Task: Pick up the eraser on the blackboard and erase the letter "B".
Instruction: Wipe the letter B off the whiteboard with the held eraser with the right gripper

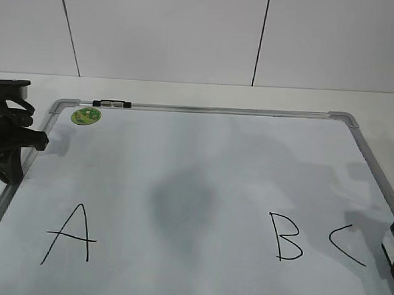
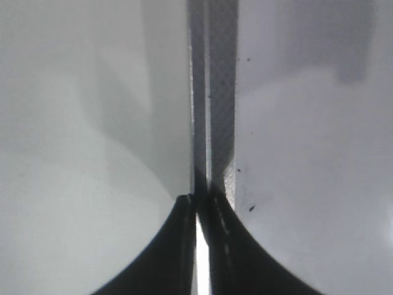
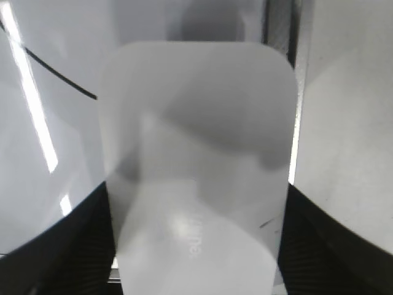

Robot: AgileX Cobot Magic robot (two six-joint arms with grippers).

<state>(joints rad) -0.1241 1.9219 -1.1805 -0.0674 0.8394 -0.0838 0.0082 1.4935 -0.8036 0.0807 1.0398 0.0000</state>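
Your right gripper (image 3: 196, 246) has the eraser (image 3: 196, 160) lying lengthwise between its two dark fingers (image 3: 80, 239), one on each long side, right against it; I'd call that grasping it. It sits at the board's (image 1: 203, 161) right edge, beside the frame and near the "C" (image 1: 345, 245). The "B" (image 1: 287, 236) is untouched, just left of the "C". Your left gripper (image 2: 199, 206) is clenched, fingers together over the board's left frame.

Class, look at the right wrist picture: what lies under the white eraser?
The eraser lies over the whiteboard, beside its metal frame. A black marker stroke runs to its edge. Anything directly beneath is covered.
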